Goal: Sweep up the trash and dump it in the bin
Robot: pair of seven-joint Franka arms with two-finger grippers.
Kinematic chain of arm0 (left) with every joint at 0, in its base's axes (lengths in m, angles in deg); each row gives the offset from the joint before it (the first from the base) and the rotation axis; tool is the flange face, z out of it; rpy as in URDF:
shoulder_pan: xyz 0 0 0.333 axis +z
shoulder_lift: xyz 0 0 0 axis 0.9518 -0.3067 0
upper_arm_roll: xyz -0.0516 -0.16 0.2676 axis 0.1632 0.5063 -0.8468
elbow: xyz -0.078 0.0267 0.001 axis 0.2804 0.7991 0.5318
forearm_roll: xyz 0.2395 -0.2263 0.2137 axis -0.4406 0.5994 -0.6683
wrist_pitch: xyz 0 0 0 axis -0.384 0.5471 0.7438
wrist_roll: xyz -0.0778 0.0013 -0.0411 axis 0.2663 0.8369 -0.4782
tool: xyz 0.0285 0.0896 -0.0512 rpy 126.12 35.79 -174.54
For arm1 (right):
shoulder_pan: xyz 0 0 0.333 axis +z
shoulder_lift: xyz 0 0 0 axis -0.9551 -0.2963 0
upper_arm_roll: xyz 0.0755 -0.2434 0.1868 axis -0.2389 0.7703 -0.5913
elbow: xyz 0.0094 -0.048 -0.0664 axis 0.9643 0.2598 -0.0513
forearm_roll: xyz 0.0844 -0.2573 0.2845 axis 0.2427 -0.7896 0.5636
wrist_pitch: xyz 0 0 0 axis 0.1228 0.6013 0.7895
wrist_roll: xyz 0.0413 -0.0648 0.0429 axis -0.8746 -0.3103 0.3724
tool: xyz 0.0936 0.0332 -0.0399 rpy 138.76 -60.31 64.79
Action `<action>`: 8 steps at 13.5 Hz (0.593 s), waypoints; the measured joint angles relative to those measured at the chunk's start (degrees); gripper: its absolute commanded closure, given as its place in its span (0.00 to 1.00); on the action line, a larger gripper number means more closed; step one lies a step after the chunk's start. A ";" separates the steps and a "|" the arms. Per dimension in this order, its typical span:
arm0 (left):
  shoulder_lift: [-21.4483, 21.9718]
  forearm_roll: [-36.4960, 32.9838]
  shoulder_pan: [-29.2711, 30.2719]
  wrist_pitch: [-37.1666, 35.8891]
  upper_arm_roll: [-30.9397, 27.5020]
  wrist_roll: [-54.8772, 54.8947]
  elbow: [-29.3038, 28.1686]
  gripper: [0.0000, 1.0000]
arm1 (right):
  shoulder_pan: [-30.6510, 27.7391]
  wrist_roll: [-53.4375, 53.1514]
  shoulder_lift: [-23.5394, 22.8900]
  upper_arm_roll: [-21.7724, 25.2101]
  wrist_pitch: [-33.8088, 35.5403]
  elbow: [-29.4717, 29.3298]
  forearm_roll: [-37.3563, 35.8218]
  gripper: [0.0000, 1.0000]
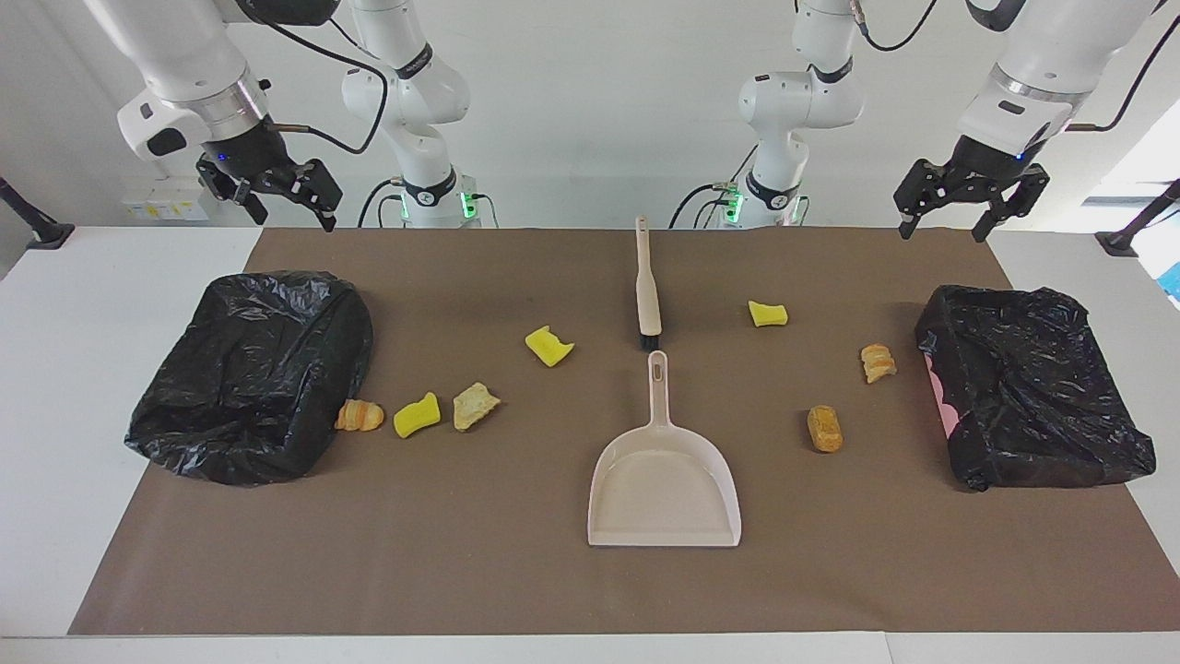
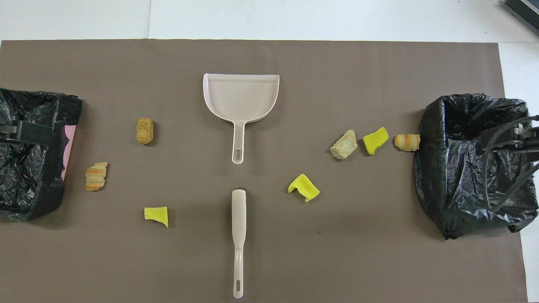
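In the facing view, your left gripper (image 1: 970,208) and right gripper (image 1: 277,192) hang open and empty over the mat's (image 1: 516,590) robot-side corners. The trash (image 1: 549,346), 7 light pieces, looks likely to roll or skid: 4 lie toward the right arm's bin (image 1: 249,373), 3 toward the other bin (image 1: 1032,397). From overhead, take the brush (image 2: 238,235) and dustpan (image 2: 241,97) by their stiff handles; the mat (image 2: 269,269) looks flat, with room around both.

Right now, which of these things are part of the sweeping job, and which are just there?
Job:
- seven yellow sponge and brown bread scraps
- beige plastic dustpan
- beige hand brush
- two black-bagged bins

Just there:
- brown paper mat
- white table
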 measured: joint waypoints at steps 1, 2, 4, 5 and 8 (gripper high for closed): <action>0.00 0.00 0.00 0.00 0.00 0.00 0.00 0.00 | 0.00 0.00 0.00 0.00 0.00 0.00 0.01 0.00; 0.00 0.00 0.00 0.00 0.00 0.00 0.00 0.00 | 0.00 0.00 0.00 0.00 0.00 0.00 0.01 0.00; 0.07 0.00 0.00 0.00 0.19 0.00 0.01 0.00 | 0.00 -0.01 0.00 0.00 0.00 0.00 0.01 0.00; 0.11 0.00 -0.01 0.00 0.44 0.00 0.03 0.00 | 0.00 -0.01 0.00 0.00 0.00 0.00 0.01 0.00; 0.16 0.00 -0.06 0.00 0.90 -0.03 0.05 0.00 | 0.00 -0.01 0.00 0.00 0.00 0.00 0.01 0.00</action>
